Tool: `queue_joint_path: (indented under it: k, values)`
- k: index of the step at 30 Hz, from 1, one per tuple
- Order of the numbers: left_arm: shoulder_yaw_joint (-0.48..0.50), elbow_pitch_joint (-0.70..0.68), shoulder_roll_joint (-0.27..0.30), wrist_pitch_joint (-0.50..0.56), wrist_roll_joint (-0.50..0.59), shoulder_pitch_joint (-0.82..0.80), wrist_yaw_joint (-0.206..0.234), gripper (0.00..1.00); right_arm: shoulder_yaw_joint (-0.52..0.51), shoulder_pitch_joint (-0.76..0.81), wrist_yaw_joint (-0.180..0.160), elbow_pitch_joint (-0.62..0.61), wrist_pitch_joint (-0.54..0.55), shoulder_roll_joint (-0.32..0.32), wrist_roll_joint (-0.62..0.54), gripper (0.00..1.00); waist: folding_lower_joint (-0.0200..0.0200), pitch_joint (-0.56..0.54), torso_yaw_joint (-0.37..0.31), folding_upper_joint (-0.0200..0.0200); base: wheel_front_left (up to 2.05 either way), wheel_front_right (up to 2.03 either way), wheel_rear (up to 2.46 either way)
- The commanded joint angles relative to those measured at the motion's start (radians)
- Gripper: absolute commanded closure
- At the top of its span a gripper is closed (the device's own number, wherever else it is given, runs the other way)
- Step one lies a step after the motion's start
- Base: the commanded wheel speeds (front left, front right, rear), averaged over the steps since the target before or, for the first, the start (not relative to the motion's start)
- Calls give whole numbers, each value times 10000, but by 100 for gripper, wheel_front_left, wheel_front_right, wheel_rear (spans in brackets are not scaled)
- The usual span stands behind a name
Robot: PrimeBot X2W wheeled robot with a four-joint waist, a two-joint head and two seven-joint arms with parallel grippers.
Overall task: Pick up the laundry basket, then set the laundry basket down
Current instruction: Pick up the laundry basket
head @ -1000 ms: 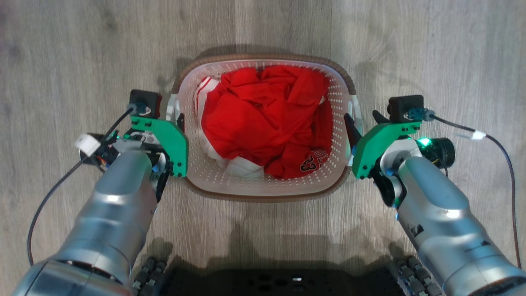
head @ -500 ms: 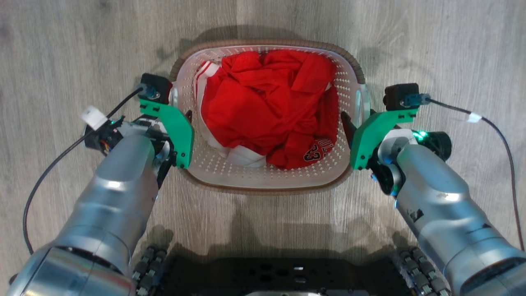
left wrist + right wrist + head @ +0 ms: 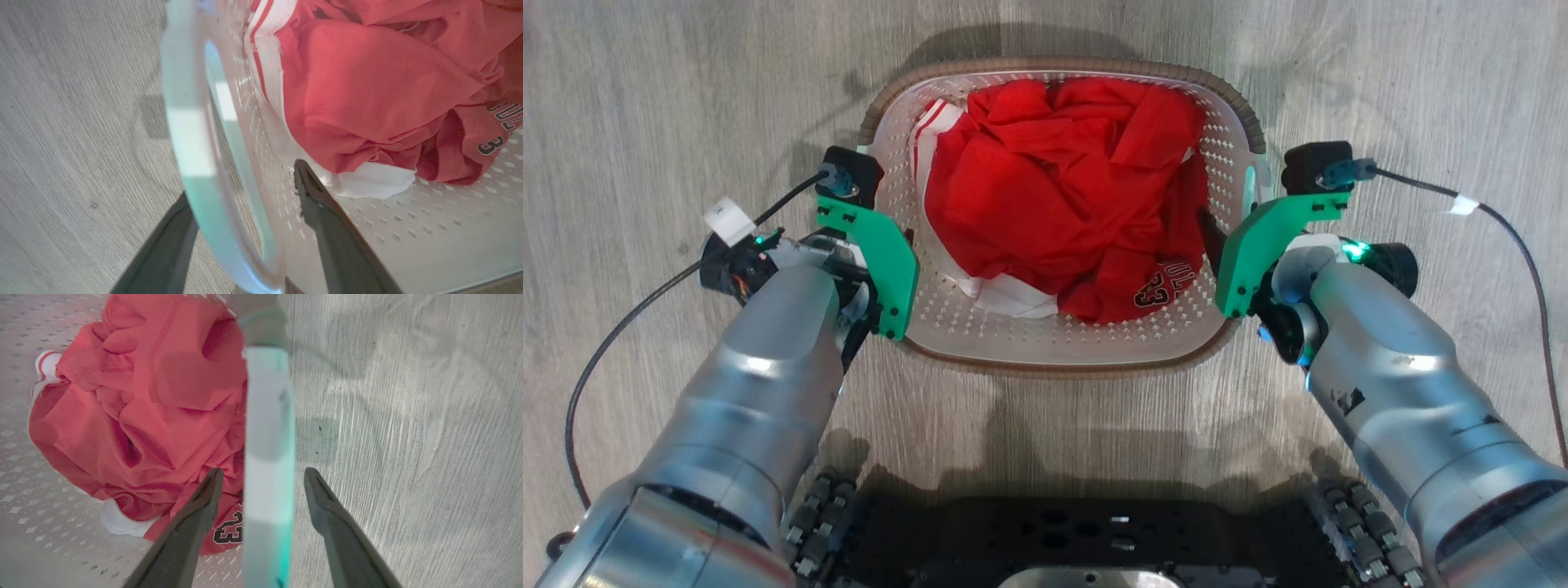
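Left gripper: your fingers stand wide apart, one on each side of the left handle, not pinching it.
Right gripper: equally wide, straddling the right handle.
Laundry basket: between your grippers, over the wood floor, with a red jersey inside.

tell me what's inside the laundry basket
Inside the laundry basket lies crumpled red clothing with white trim and a dark printed number. Bare perforated floor shows along the near side. Anything beneath the cloth is covered.
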Motion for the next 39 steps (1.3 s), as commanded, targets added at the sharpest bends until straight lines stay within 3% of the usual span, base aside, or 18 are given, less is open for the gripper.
queue_joint_path:
  k: [1, 22, 23, 24, 25, 26, 39]
  values:
    - [75, -97, 267, 37, -158, 10, 87, 0, 238, 291, 16, -9, -95, 180, 135, 0, -1, 34, 6, 0, 0, 0, 0]
    - [-876, -390, 267, 248, -1203, -388, 409, 0, 988, -421, 16, 910, -756, 180, 1167, 0, -1, 556, 125, 0, 0, 0, 0]
    - [-927, -404, 267, 311, -1270, -381, 385, 0, 1036, -439, 16, 912, -730, 180, 1217, 21, -1, 571, 132, 0, 0, 0, 0]
    - [-957, -425, 267, 369, -1360, -373, 360, 29, 1069, -458, 16, 917, -713, 180, 1277, 98, -1, 586, 137, 0, 0, 0, 0]
    - [-975, -458, 267, 392, -1458, -369, 347, 72, 1102, -480, 16, 939, -673, 180, 1334, 100, -1, 603, 146, 0, 0, 0, 0]
    - [-1002, -488, 267, 390, -1540, -371, 346, 100, 1144, -503, 16, 963, -612, 180, 1385, 100, -1, 623, 153, 0, 0, 0, 0]
    - [-1751, -559, 267, 475, -2188, -208, 143, 100, 1614, -580, 16, 1133, -406, 180, 1912, 100, -1, 348, 151, 0, 0, 0, 0]
